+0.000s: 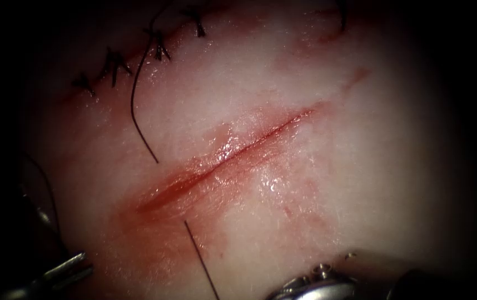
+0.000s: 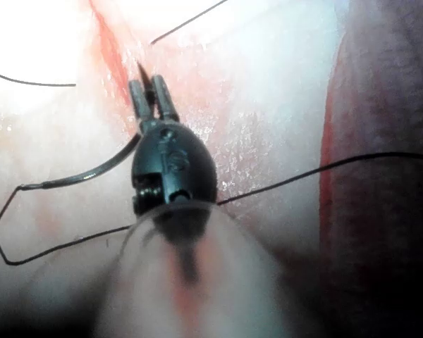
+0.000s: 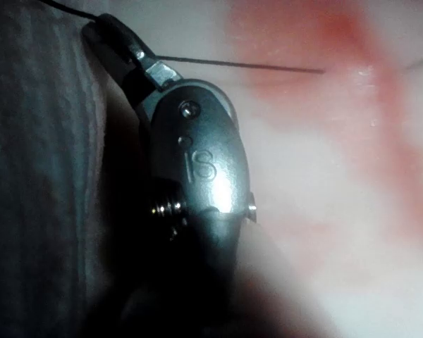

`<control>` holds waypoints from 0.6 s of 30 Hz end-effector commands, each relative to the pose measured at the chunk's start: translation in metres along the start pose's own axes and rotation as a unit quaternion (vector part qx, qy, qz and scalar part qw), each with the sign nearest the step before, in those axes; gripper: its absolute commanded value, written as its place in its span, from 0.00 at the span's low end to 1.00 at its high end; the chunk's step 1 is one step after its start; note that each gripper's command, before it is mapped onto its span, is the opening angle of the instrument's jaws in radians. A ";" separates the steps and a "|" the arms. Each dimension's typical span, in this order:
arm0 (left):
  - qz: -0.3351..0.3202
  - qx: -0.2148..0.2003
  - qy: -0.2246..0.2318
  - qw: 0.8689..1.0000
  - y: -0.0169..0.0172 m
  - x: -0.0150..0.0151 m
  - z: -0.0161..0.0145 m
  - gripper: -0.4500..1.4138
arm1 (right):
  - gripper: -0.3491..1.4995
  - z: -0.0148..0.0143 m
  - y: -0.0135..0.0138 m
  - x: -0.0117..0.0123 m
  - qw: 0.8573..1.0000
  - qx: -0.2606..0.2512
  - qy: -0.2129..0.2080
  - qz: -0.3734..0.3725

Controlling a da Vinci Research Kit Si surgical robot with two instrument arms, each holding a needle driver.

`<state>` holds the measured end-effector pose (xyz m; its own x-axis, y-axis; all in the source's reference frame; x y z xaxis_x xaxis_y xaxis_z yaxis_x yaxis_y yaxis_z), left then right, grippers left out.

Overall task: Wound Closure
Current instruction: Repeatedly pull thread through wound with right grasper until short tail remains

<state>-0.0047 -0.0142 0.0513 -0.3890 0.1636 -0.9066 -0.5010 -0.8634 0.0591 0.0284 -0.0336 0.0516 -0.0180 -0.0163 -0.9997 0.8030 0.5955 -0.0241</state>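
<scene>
Left tool [image 2: 147,83]: clamped on the needle [image 2: 84,174] close to its point, far as can be made out
Needle: out of the tissue [image 1: 361,166], curving off sideways past that tool's wrist
Thread [image 1: 138,125]: through both lips of the cut [image 1: 222,158], ahead of both tools
Right tool [image 3: 113,35]: by the tissue's edge, grip honestly can't tell
Risk: slack loop beside the left tool's wrist could snag there; any tug then probably rips the cut's lips
</scene>
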 end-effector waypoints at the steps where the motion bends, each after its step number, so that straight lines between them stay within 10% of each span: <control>1: 0.001 -0.002 0.000 1.000 0.0000 -0.0004 0.0008 0.00 | 0.00 0.0019 -0.0007 0.0000 1.000 0.018 0.006 0.007; 4: 0.001 -0.002 0.000 1.000 0.0000 -0.0004 0.0008 0.00 | 0.00 0.0024 -0.0008 0.0003 0.999 0.009 0.039 0.002; 7: 0.001 -0.002 0.000 1.000 0.0001 -0.0004 0.0008 0.00 | 0.79 0.0015 0.0017 0.0000 0.995 -0.090 0.033 0.026; 8: 0.001 -0.002 0.000 1.000 0.0001 -0.0004 0.0008 0.00 | 0.91 0.0007 0.0029 -0.0001 0.992 -0.122 0.024 0.036; 18: 0.001 -0.003 0.002 1.000 0.0001 -0.0005 0.0006 0.00 | 0.89 -0.0069 0.0116 -0.0038 0.972 -0.234 0.011 0.003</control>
<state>-0.0046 -0.0144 0.0515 -0.3891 0.1614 -0.9069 -0.4952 -0.8668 0.0582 0.0329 -0.0218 0.0546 -0.0272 0.0066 -0.9996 0.4401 0.8979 -0.0061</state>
